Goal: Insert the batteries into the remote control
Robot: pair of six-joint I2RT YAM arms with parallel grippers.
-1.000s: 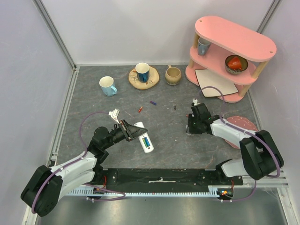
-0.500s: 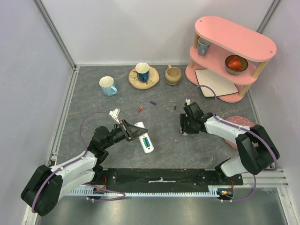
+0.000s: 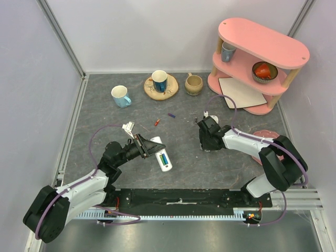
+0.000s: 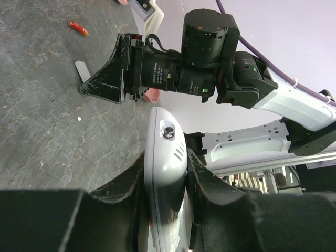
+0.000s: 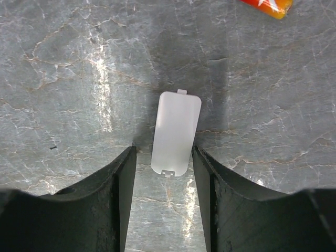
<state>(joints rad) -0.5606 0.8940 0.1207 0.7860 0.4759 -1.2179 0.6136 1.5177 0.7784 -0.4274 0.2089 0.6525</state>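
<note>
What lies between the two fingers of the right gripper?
A small flat white cover lies on the grey table between the open fingers of the right gripper. The right wrist view shows it.

Mugs, four: light blue mug (image 3: 121, 96), dark blue mug (image 3: 159, 80), tan mug (image 3: 193, 83), shelf mug (image 3: 228, 51).
Loose batteries, four: two red batteries (image 3: 156, 122), blue-purple battery (image 3: 171, 115), dark grey battery.
Remote control (image 4: 165, 163), one.
White cover (image 5: 176, 134), one.
Saucer (image 3: 169, 93), one.

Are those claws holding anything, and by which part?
Left gripper clamps the remote control by its long sides near one end. Right gripper, open, straddles a white cover, unheld.
</note>
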